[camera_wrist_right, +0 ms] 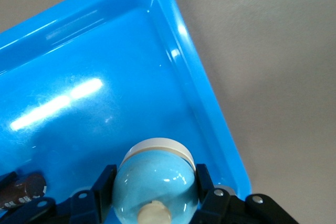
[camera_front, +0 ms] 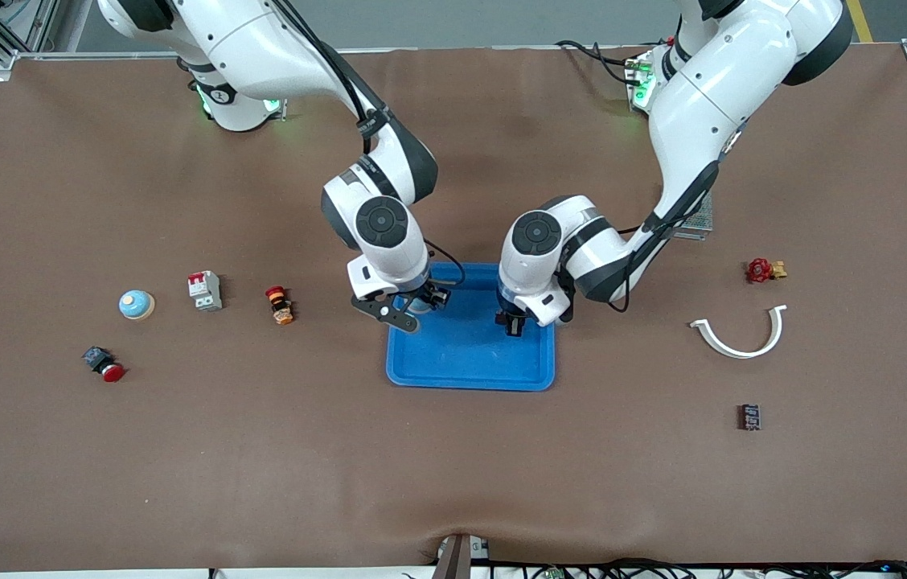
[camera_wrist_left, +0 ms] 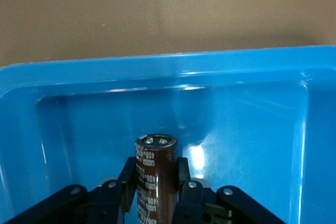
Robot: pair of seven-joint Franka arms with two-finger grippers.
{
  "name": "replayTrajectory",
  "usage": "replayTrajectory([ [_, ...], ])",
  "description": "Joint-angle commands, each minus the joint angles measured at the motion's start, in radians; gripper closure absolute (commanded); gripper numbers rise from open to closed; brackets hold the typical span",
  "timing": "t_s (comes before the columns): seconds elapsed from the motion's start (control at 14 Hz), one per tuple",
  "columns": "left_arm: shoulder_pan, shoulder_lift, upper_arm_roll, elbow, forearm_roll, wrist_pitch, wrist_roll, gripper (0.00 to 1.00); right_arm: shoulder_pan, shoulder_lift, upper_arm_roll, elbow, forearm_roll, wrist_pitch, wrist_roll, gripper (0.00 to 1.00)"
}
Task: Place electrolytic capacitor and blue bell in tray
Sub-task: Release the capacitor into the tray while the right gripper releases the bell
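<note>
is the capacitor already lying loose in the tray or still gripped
Gripped: the left gripper is shut on the capacitor, holding it over the tray.

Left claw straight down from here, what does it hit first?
Likely bare tray floor. The left claw holds the capacitor over it, nothing visible between; height unclear.

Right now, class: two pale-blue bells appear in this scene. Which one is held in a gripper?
The blue bell gripped by the right gripper over the tray. The other bell sits untouched on the table, toward the right arm's end.
</note>
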Motion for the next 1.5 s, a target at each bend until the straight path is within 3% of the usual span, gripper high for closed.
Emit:
replayTrajectory([
  [0.0,-0.013,0.009,0.008,0.016,0.067,0.018,-0.013,0.88,0.022,0.038,-0.011,0.033,0.004,0.02,0.036,0.53],
  [0.07,-0.013,0.018,0.008,0.019,0.094,0.017,-0.009,0.13,0.028,0.044,-0.011,0.032,0.004,0.038,0.036,0.53],
  [0.14,-0.019,0.02,0.008,0.036,0.107,0.015,-0.004,0.0,0.033,0.056,-0.011,0.032,0.002,0.052,0.038,0.53],
  [0.36,-0.007,-0.005,0.006,0.053,0.105,-0.026,0.016,0.0,0.05,0.082,-0.011,0.032,0.004,0.07,0.053,0.53],
  [0.5,0.019,-0.04,-0.018,0.089,0.057,-0.148,0.094,0.0,0.056,0.094,-0.011,0.032,0.002,0.081,0.053,0.52],
  [0.64,0.108,-0.048,-0.101,0.189,-0.09,-0.3,0.297,0.0,0.057,0.116,-0.011,0.028,0.007,0.133,0.058,0.52],
  [0.79,0.182,-0.055,-0.144,0.264,-0.114,-0.428,0.469,0.0,0.063,0.122,-0.011,0.027,0.008,0.144,0.059,0.52],
  [1.22,0.389,-0.115,-0.144,0.268,-0.12,-0.488,1.021,0.0,0.065,0.13,-0.011,0.027,0.005,0.146,0.059,0.47],
  [1.29,0.425,-0.136,-0.144,0.268,-0.125,-0.528,1.162,0.0,0.07,0.131,-0.011,0.027,0.004,0.147,0.059,0.41],
  [1.36,0.47,-0.149,-0.145,0.268,-0.132,-0.539,1.315,0.0,0.073,0.131,-0.011,0.027,0.004,0.146,0.059,0.26],
  [1.43,0.491,-0.149,-0.147,0.268,-0.134,-0.539,1.449,0.0,0.073,0.13,-0.013,0.027,0.004,0.146,0.059,0.0],
])
